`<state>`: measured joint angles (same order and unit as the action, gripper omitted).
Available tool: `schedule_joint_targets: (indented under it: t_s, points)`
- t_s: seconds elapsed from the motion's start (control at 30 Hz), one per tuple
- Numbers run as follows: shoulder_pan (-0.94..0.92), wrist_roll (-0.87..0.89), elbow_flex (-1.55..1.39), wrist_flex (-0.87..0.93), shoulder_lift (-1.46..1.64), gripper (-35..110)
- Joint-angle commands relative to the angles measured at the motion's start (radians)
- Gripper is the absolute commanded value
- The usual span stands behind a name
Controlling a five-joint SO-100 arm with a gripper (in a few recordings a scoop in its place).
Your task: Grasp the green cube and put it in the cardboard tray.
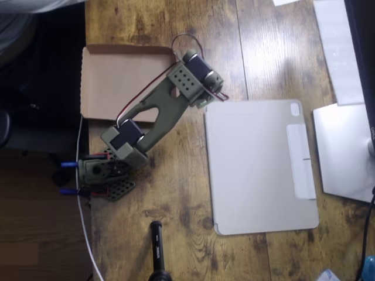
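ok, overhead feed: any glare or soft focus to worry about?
Overhead view: soft focus throughout; pale glare patch on the wooden table upper right; grey tablet cover evenly lit, slightly washed out; left edge off the table very dark; cardboard tray readable, partly covered by the olive arm.

A dark-stained, knotty wooden bench (193,246) with plank seams takes up most of the overhead view. Soft light glares on its upper right planks. Beyond its left edge lies dark floor (41,70), turning to brown wood flooring (35,222) at the lower left corner.
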<state>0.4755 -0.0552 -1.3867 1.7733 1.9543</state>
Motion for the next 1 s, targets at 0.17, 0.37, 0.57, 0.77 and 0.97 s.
schedule_joint_targets:
  t_s: [0.17,0.37,0.57,0.77,0.97]
  points:
    - [0.172,0.006,-0.103,0.021,0.129,7]
    - [0.318,-0.003,-0.181,0.015,0.152,8]
    - [0.446,0.003,-0.25,-0.044,0.137,8]
    - [0.479,-0.003,-0.321,-0.106,0.133,11]
    - [0.465,-0.006,-0.399,-0.153,0.147,15]
